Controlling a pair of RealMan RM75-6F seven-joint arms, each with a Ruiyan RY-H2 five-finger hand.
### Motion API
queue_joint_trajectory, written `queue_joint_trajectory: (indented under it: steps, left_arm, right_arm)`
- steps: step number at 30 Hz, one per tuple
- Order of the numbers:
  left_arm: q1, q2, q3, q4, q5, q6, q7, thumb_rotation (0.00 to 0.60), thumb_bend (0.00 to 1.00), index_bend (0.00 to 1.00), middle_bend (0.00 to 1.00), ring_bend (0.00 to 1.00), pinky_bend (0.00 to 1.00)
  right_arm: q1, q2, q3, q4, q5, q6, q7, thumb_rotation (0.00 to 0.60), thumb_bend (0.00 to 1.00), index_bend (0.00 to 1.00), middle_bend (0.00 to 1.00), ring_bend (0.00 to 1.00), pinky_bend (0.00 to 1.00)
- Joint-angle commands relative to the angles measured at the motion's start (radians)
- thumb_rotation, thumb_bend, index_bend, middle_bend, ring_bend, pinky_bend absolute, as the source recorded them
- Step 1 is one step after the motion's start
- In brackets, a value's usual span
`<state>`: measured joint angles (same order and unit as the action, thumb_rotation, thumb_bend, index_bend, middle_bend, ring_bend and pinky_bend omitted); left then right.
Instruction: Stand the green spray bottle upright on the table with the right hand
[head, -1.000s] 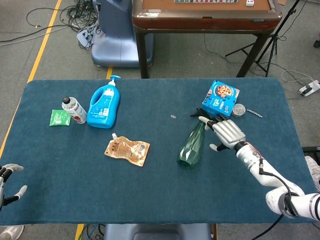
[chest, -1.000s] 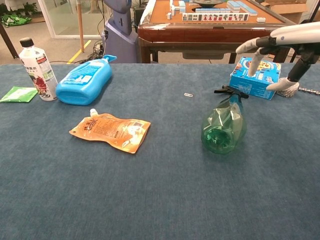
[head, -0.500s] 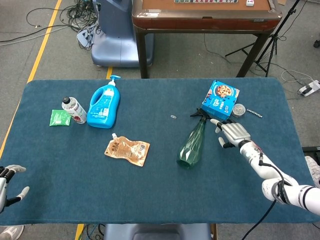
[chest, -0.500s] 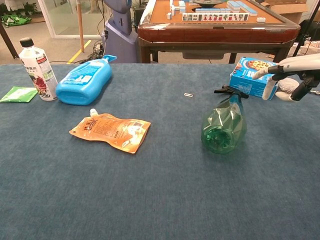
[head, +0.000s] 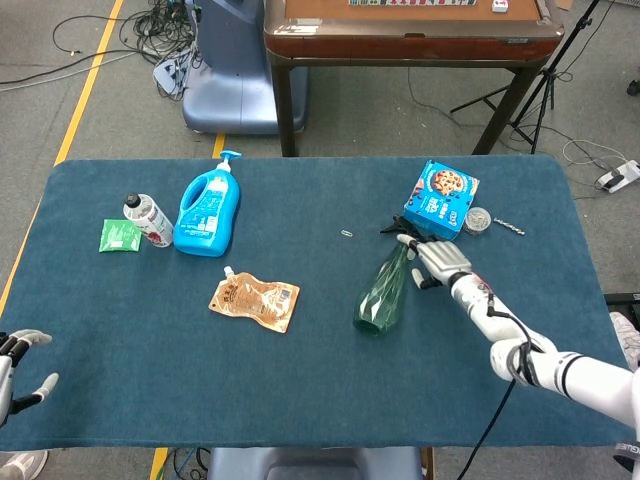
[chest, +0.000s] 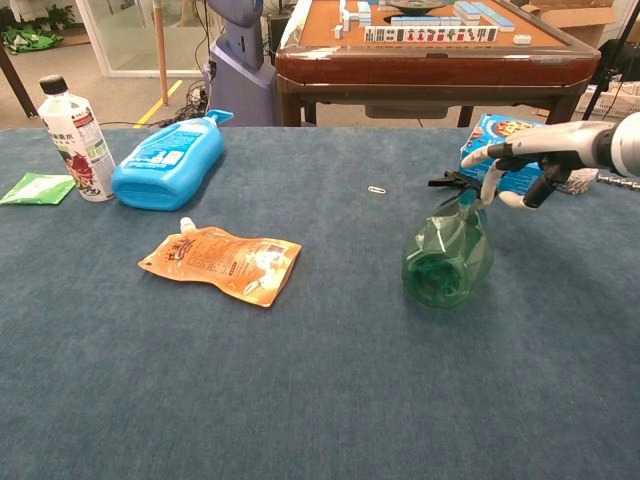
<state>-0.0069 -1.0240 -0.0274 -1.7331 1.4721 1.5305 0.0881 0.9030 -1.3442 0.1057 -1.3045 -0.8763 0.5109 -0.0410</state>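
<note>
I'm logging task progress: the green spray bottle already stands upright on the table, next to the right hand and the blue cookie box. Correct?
No. The green spray bottle lies on its side, as the chest view shows. It is indeed next to the right hand and the blue cookie box.

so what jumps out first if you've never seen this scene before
The green spray bottle lying on its side right of centre, with the right hand open beside its nozzle end. Then the bright blue detergent bottle lying flat at the far left.
</note>
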Motion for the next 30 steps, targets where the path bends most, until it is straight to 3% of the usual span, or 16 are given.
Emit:
queue_joint_trajectory:
  steps: [1,17,24,30]
  left_arm:
    - [0.001,0.002,0.000,-0.004,0.000,0.002,0.002,0.600,0.26,0.36,0.31,0.29,0.16]
    - [0.003,0.003,0.003,-0.006,-0.007,-0.004,0.010,0.600,0.26,0.36,0.31,0.29,0.16]
    - [0.002,-0.002,0.000,0.012,-0.012,-0.005,-0.010,0.600,0.26,0.36,0.31,0.29,0.16]
    - [-0.001,-0.006,0.002,0.014,0.006,-0.001,-0.016,0.600,0.26,0.36,0.31,0.29,0.16]
  right_arm:
    - [0.021,-0.021,0.014,0.016,-0.003,-0.013,0.001,0.600,0.62,0.00,0.25,0.08,0.08]
    - [0.142,-0.112,0.068,-0.016,-0.021,-0.058,-0.011,0.600,0.58,0.00,0.25,0.08,0.08]
    - [0.098,-0.019,0.094,-0.216,-0.166,0.073,-0.009,0.600,0.48,0.00,0.26,0.08,0.08]
    - [0.059,0.055,0.059,-0.370,-0.311,0.140,-0.036,0.600,0.45,0.00,0.32,0.08,0.08]
